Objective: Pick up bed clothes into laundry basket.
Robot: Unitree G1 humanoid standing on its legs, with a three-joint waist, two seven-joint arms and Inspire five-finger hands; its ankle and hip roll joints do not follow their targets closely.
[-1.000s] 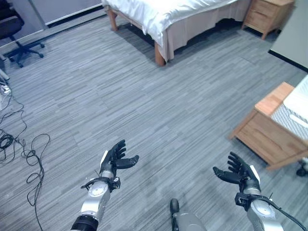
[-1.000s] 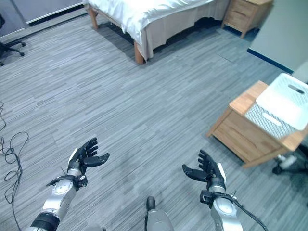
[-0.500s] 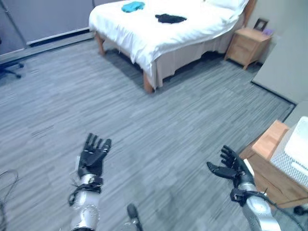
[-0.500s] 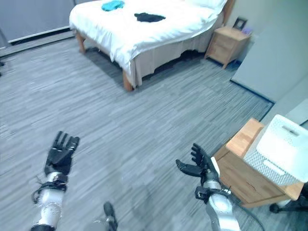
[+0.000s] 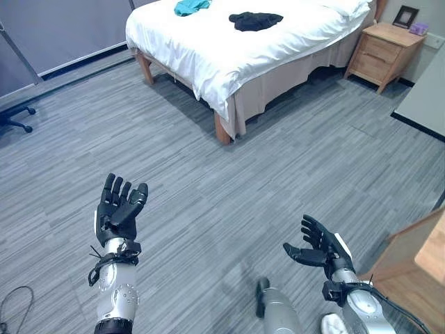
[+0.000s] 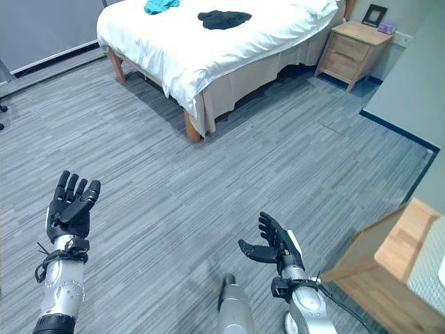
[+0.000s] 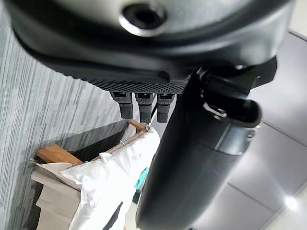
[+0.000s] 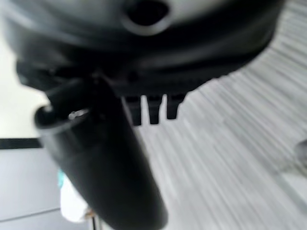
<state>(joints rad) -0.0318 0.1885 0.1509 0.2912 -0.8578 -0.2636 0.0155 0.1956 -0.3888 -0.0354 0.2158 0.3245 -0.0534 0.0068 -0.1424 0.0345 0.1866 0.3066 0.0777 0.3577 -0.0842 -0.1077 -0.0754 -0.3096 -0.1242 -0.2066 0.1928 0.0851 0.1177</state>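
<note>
Since a second ago the camera has been raised, so the bed [image 5: 278, 42] with a black garment [image 5: 256, 20] and teal garment [image 5: 191, 6] is seen. The left robot hand [image 5: 118, 212] has been lifted, fingers spread; the right robot hand [image 5: 320, 247] is held spread and empty.

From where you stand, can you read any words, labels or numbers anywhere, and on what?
None can be read.
Picture frame on the nightstand: too small to show any text.
Black garment and teal garment on the bed: no print visible.

Two garments [image 5: 256, 21] on bed [image 5: 229, 56], far ahead; nightstand [image 5: 384, 44] right of bed
</note>
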